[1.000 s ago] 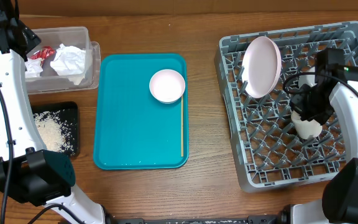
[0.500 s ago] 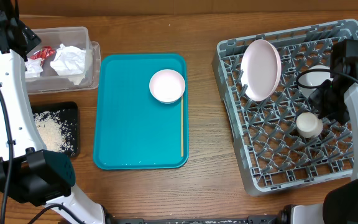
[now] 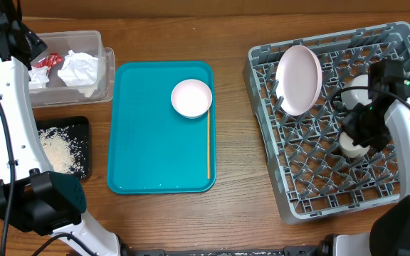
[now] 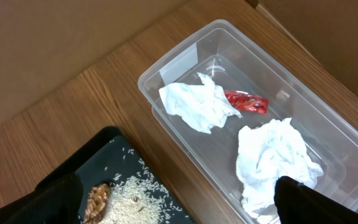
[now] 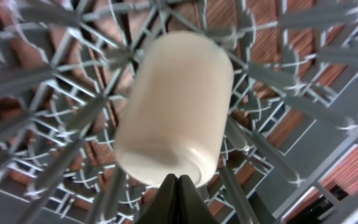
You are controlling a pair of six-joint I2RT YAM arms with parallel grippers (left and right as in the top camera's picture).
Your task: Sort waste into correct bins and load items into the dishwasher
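Cup (image 5: 176, 106) (smooth, cylindrical) lies in gridded grey plastic rack (image 3: 312, 181).

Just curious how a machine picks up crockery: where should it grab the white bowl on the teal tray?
Probably the rim, coming straight down. The white bowl sits upright with its mouth open, so one finger can go inside, one outside. Its left edge looks best: bare teal tray lies there, while the right edge crowds the tray's raised lip.

Bright, even light with soft shadows; the cup (image 5: 176, 106) looks blurred up close.
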